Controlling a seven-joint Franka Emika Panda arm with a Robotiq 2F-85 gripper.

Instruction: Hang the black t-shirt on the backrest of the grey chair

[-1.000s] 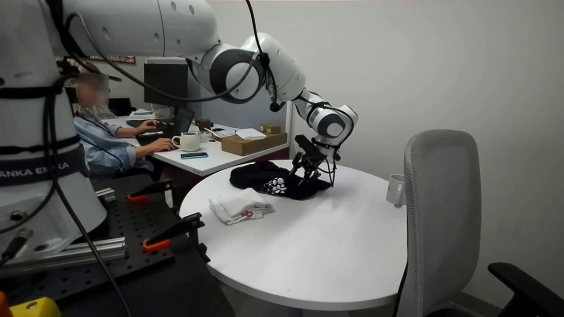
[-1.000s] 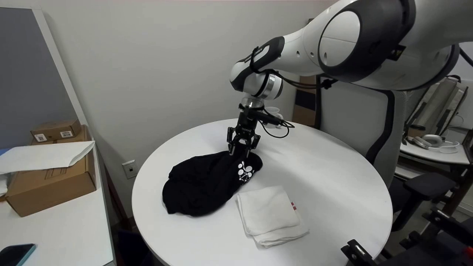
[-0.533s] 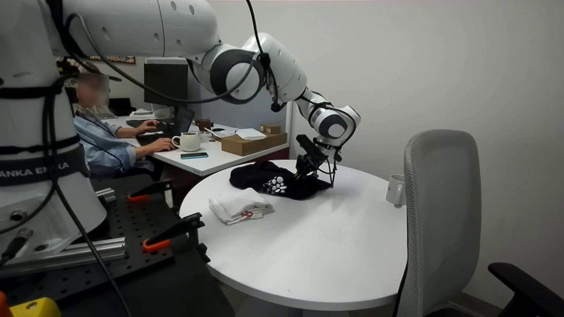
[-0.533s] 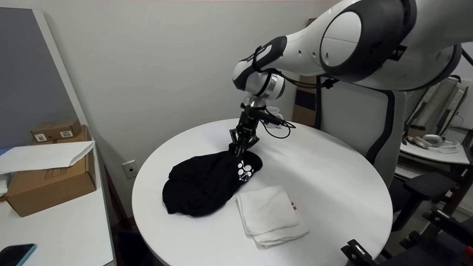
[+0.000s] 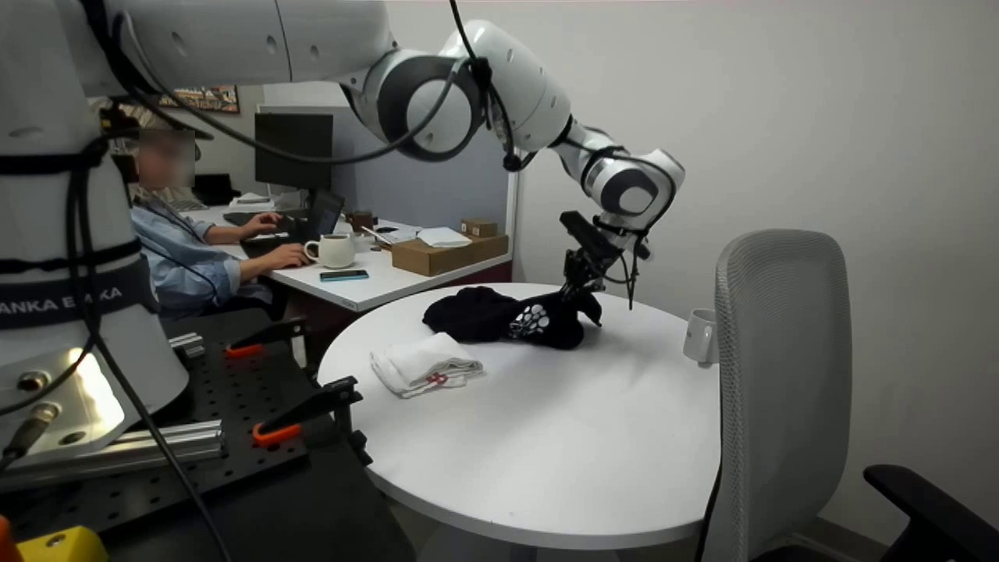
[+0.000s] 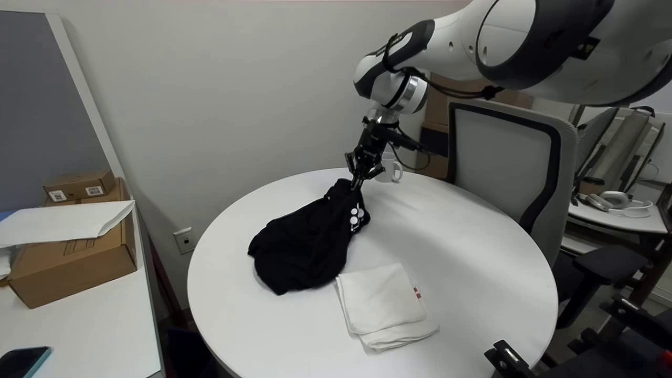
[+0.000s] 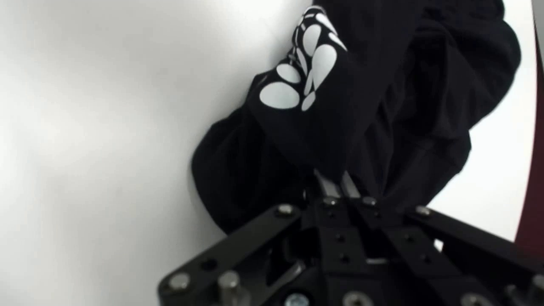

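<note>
The black t-shirt (image 6: 307, 247) lies bunched on the round white table, its end beside the white dot print pulled up off the surface. My gripper (image 6: 357, 184) is shut on that raised end, above the far part of the table. Seen from the wrist, cloth of the t-shirt (image 7: 425, 93) is pinched between the grey fingers (image 7: 328, 187); the very tips are sunk in the fabric. The grey chair (image 5: 784, 375) stands upright at the table's edge, its mesh backrest (image 6: 504, 152) bare. A gap of table lies between gripper and backrest.
A folded white cloth (image 6: 383, 299) lies on the round table (image 5: 538, 453) near the t-shirt. A white mug (image 5: 700, 337) stands close to the backrest, at the table's far side. A person (image 5: 183, 242) sits at the neighbouring desk, which carries cardboard boxes (image 6: 73, 262).
The fingers have closed on the t-shirt. The gripper has since risen and moved toward the chair, lifting the held end and dragging the rest of the t-shirt along. The white cloth stays put.
</note>
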